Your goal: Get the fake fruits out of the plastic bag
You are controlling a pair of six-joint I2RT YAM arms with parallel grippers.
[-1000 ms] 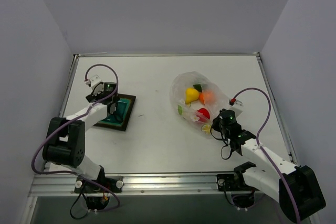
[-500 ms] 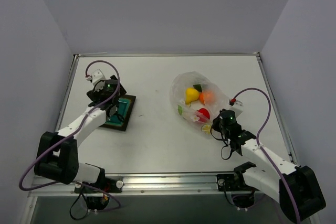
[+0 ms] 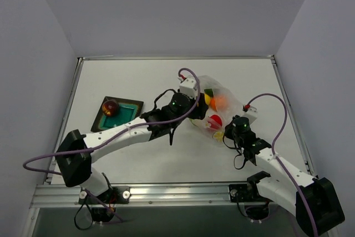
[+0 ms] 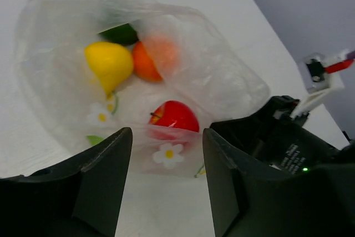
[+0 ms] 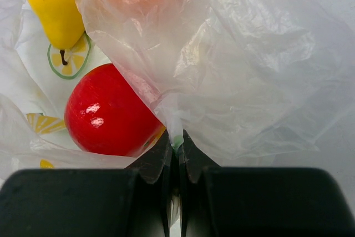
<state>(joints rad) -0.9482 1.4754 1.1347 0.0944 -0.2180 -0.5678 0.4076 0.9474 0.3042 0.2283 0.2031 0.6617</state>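
One fruit [image 3: 110, 106] sits on the tray [image 3: 130, 110], the others inside the bag [image 3: 228, 96] right of centre, whose film the right gripper [image 5: 176, 137] pinches while the left gripper [image 4: 166, 134], spread, faces it and likely must next reach in for the red fruit [image 4: 175, 116].

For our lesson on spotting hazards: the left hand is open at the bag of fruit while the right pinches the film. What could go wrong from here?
1. The right hand pinches only a thin fold of the plastic bag; the film might slip out or tear, letting the bag shift.
2. A film edge lies across the red fruit in front of the open left hand, so it may close on film too and drag the bag along.
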